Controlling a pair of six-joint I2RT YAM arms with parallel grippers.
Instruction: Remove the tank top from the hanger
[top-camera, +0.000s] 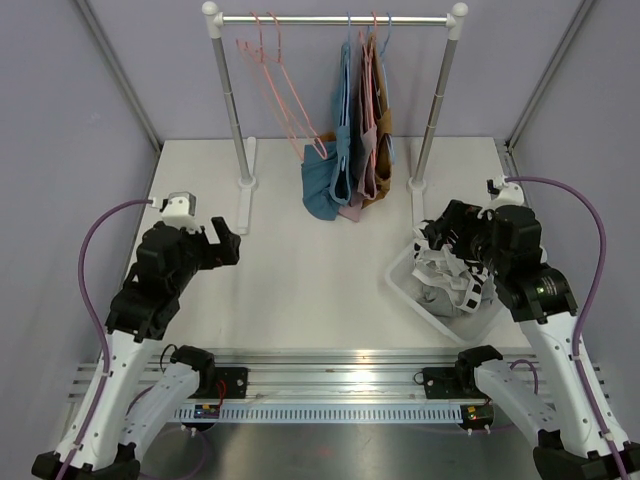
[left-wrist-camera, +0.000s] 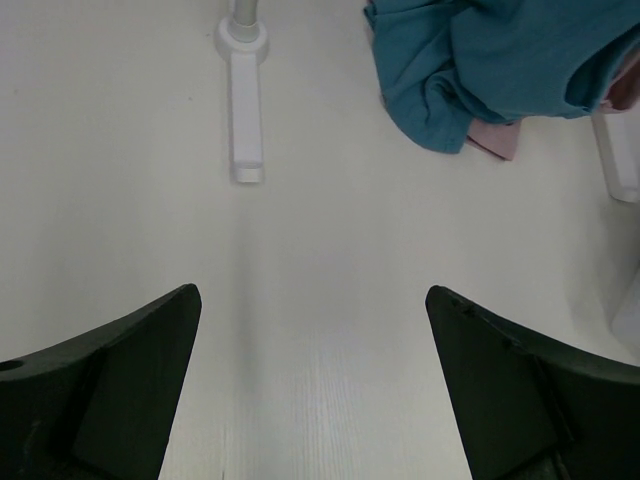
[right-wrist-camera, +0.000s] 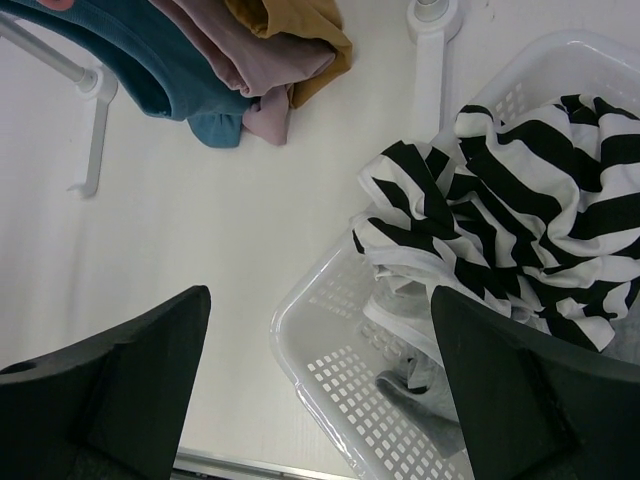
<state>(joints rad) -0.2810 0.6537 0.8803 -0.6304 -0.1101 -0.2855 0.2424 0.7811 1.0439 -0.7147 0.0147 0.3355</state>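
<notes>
- On the white rack with a silver bar (top-camera: 335, 18), at the far side of the white bench (top-camera: 300, 280): three soft tank tops, side by side on thin hangers (top-camera: 376, 28).
- From left to right: teal tank top (top-camera: 322, 188), pale pink tank top (top-camera: 352, 208), mustard-brown tank top (top-camera: 382, 140), all with bottoms bunched up on the bench.
- To their left on the same bar: bare pink wire hangers (top-camera: 272, 70).
- Wide open and gripping nothing: the left jaws, high over the bench, well apart from the teal tank top.
- Wide open and gripping nothing too: the right jaws, over a white plastic basket (top-camera: 405, 290) at the right side of the bench.
- Inside the basket: a crumpled black-and-white striped cloth (top-camera: 445, 275), spilling over the rim.
</notes>
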